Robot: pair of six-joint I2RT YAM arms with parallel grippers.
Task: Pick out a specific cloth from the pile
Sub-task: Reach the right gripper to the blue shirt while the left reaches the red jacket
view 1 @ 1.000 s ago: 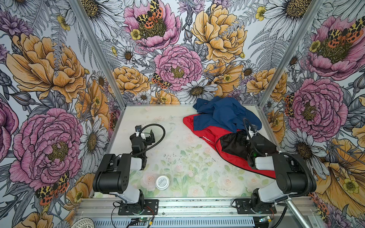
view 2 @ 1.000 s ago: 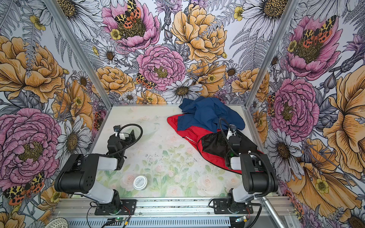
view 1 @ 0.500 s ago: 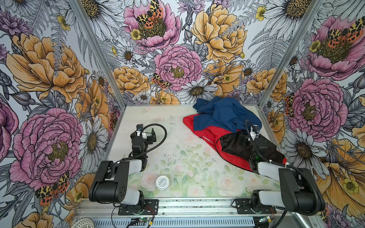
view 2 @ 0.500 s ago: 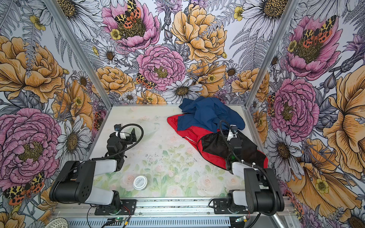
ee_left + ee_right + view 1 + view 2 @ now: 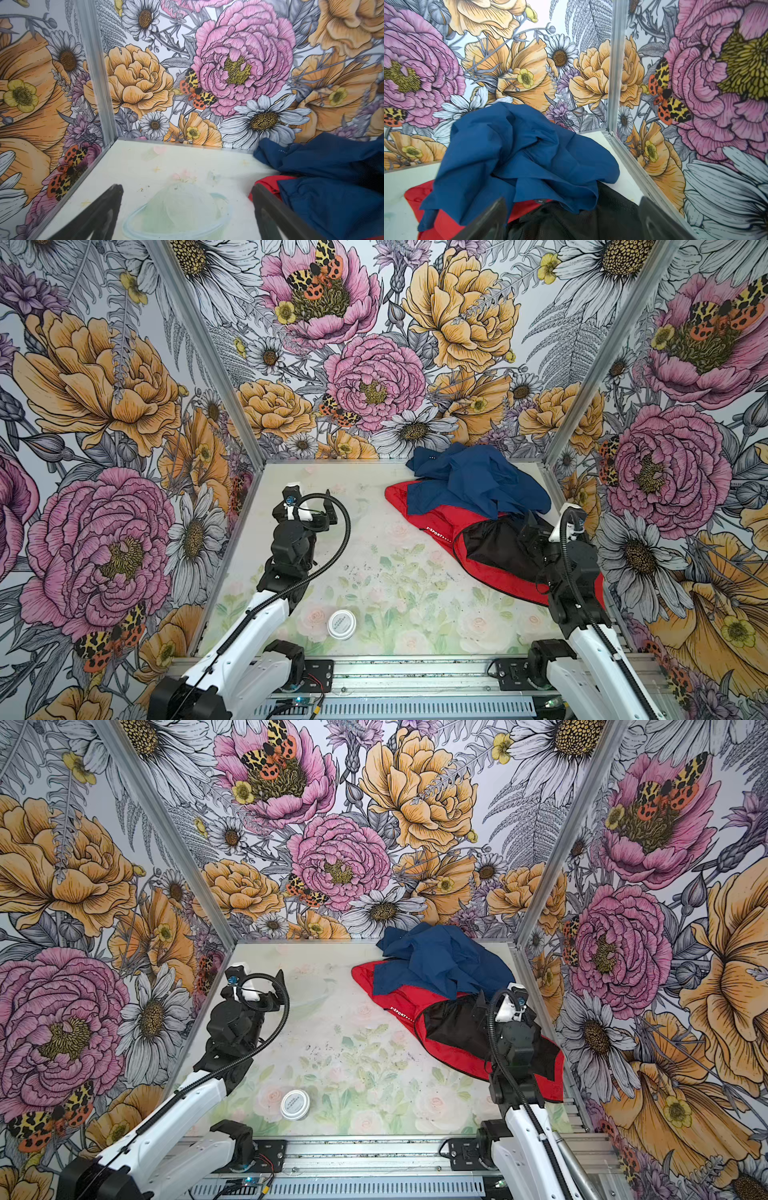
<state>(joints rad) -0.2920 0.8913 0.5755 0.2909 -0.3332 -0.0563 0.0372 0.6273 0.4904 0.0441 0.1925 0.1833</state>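
Cloth is heaped at the far right of your counter point(image 5: 374, 564): the pile fills the corner where the far and right flowered walls point(image 5: 374, 364) meet. The navy garment point(image 5: 478, 485) point(image 5: 436, 965) lies crumpled on top, covering the far part of the red garment point(image 5: 428, 514) point(image 5: 395, 994), which spreads out beneath it toward the near right. At its near end the red garment is turned open, so you see its black lining point(image 5: 494, 547) point(image 5: 453, 1027), and a line of small white lettering point(image 5: 438, 533) runs along its left edge. Your right arm point(image 5: 573, 556) reaches over that near end, and the right jaws stand wide apart with nothing between them. In the right wrist view, their dark fingers point(image 5: 488, 218) frame the black lining point(image 5: 591, 218), with the navy garment point(image 5: 519, 155) just beyond. You cannot tell whether they touch the cloth. Your left arm point(image 5: 291, 547) is over the left side of the counter and points toward the far wall. The left jaws are also spread wide and hold nothing. Their fingers point(image 5: 104, 207) sit over bare counter, apart from the pile, whose navy garment point(image 5: 332, 187) shows to one side in the left wrist view. A small round white tin point(image 5: 341, 624) point(image 5: 295, 1104) sits at the near edge between the two arm bases, well apart from the cloth
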